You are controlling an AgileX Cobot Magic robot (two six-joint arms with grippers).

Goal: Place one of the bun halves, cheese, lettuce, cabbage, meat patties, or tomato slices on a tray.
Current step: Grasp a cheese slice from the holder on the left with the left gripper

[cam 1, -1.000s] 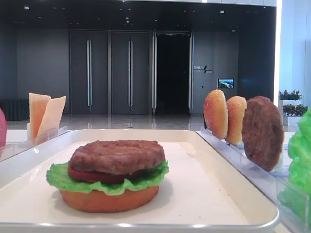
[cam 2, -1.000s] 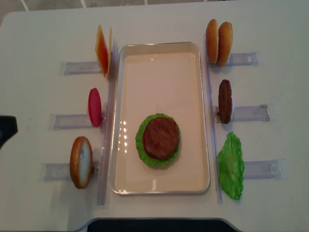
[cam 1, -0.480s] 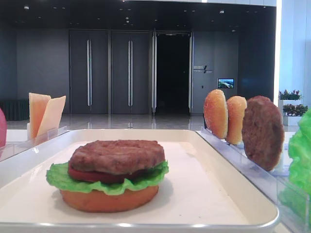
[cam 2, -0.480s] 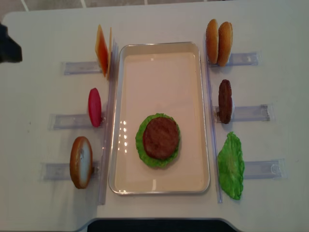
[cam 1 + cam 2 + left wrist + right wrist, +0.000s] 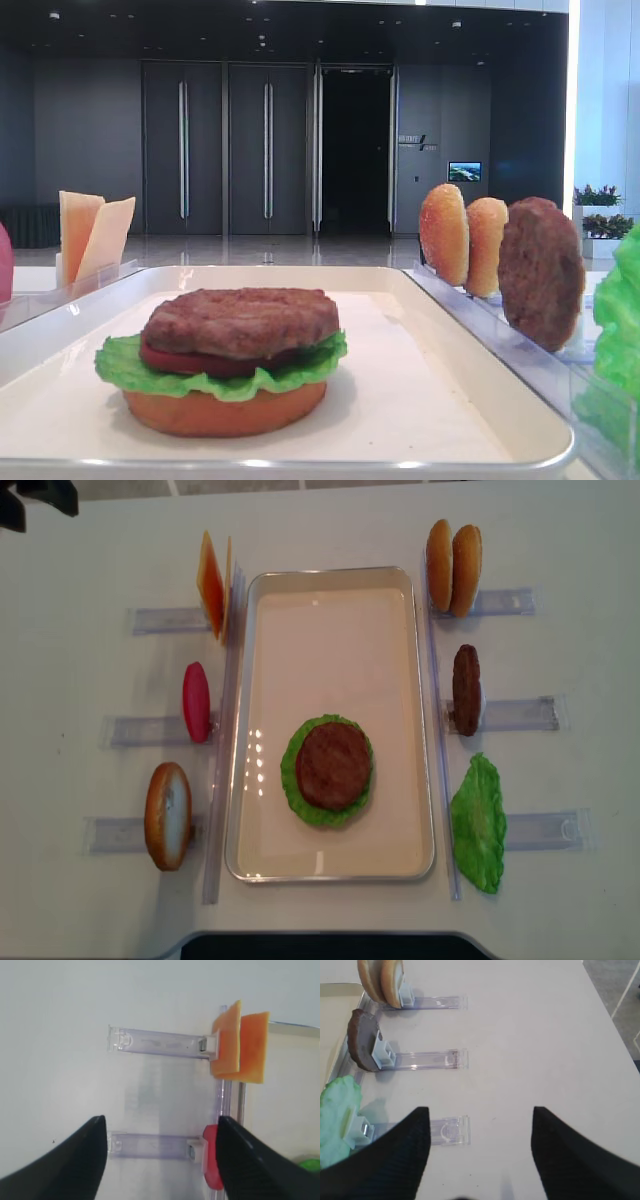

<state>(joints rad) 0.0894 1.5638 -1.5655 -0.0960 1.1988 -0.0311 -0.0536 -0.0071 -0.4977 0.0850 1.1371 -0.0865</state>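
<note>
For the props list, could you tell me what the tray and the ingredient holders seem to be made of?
Tray: probably plastic or enamelled metal, white and glossy; its rim catches bright highlights. Holders: clear hard plastic by the look, since the table shows through them and their edges glint.

Bright, even light; glare spots on the tray (image 5: 246, 765) floor, wrist views slightly soft.

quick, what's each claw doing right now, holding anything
Left claw: open, holding nothing, above the table near the cheese.
Right claw: open, holding nothing, over bare table.
</note>
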